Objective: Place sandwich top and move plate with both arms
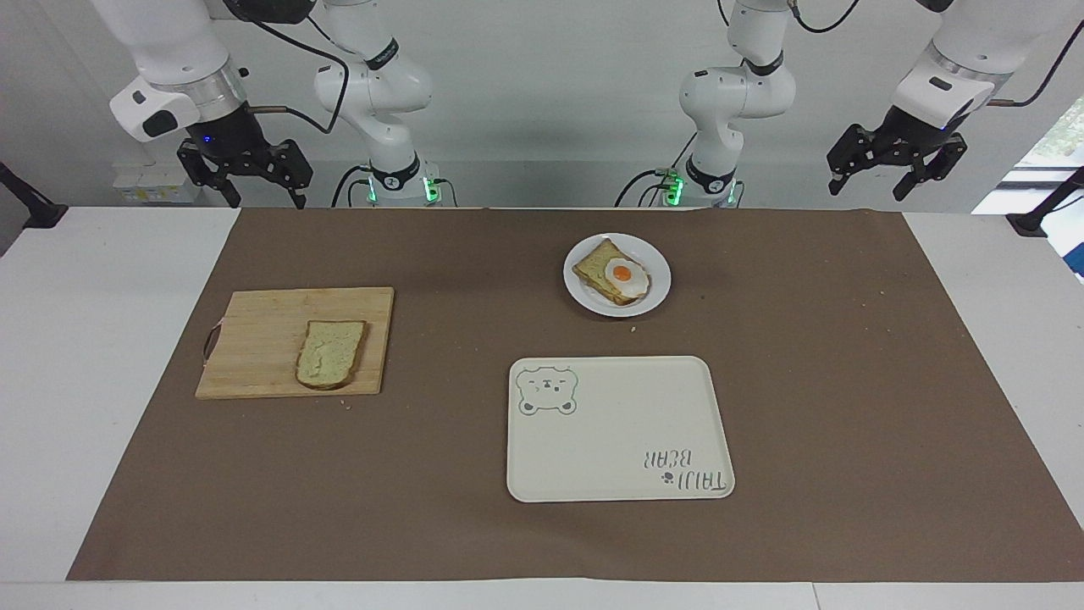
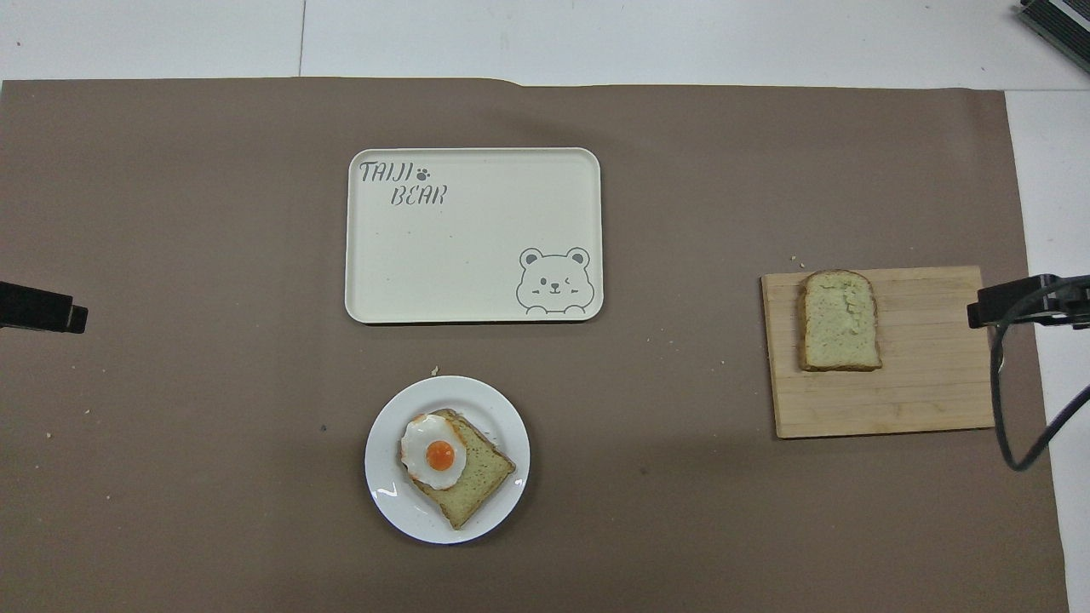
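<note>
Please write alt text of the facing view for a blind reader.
A bread slice lies on a wooden board, apart from a white plate holding egg-topped bread; a cream bear tray sits farther from the robots. The open left gripper and right gripper hang at the table's ends.

Speckled sandwich top (image 1: pixel 330 353) flat on board (image 1: pixel 262 339); white plate (image 1: pixel 584 292) bearing egg-topped bread (image 1: pixel 616 275).
</note>
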Controlling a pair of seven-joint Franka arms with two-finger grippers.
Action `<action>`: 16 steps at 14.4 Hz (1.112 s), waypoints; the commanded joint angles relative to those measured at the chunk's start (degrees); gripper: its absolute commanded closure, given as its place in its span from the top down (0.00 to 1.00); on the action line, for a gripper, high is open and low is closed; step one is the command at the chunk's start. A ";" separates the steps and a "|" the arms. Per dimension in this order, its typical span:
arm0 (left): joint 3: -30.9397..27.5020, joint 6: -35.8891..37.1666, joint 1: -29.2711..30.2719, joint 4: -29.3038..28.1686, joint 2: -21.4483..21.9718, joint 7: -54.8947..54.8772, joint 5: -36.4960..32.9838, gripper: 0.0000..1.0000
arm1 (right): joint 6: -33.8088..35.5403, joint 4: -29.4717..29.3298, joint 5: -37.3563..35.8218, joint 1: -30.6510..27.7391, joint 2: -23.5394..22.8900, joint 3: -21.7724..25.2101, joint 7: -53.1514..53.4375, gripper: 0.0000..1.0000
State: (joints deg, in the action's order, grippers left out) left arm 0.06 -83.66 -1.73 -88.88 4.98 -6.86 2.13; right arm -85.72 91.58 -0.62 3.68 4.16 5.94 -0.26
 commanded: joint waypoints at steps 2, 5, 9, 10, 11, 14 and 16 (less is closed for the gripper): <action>0.03 -1.32 0.06 -1.65 1.08 -0.53 0.60 1.00 | -0.32 0.79 -0.34 -0.25 0.76 -0.14 0.17 1.00; 0.03 -1.06 0.06 -1.65 1.08 -0.44 0.68 1.00 | -0.32 0.79 -0.35 -0.25 0.76 -0.14 0.17 1.00; 0.03 -1.24 0.06 -1.65 1.08 -0.18 0.68 1.00 | -0.32 0.79 -0.34 -0.25 0.76 -0.14 0.17 1.00; 0.03 -1.15 0.06 -1.65 1.08 -0.18 0.68 1.00 | -0.32 0.79 -0.34 -0.33 0.76 -0.14 0.17 1.00; 0.03 -1.15 0.06 -1.65 1.08 -0.09 0.68 1.00 | -0.32 0.62 -0.26 -0.42 0.58 -0.05 0.60 1.00; 0.03 -1.24 0.06 -1.65 1.08 0.18 0.77 1.00 | -0.32 0.53 0.09 -0.69 0.67 0.30 0.17 1.00; 0.03 -1.33 0.06 -1.65 1.08 0.18 0.68 1.00 | -0.23 0.79 0.01 -0.60 0.85 -0.05 0.17 1.00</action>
State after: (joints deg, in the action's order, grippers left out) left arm 0.08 -83.67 -1.73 -88.92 4.98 -6.92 2.14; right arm -85.73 91.57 -0.62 3.39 4.16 6.25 -0.22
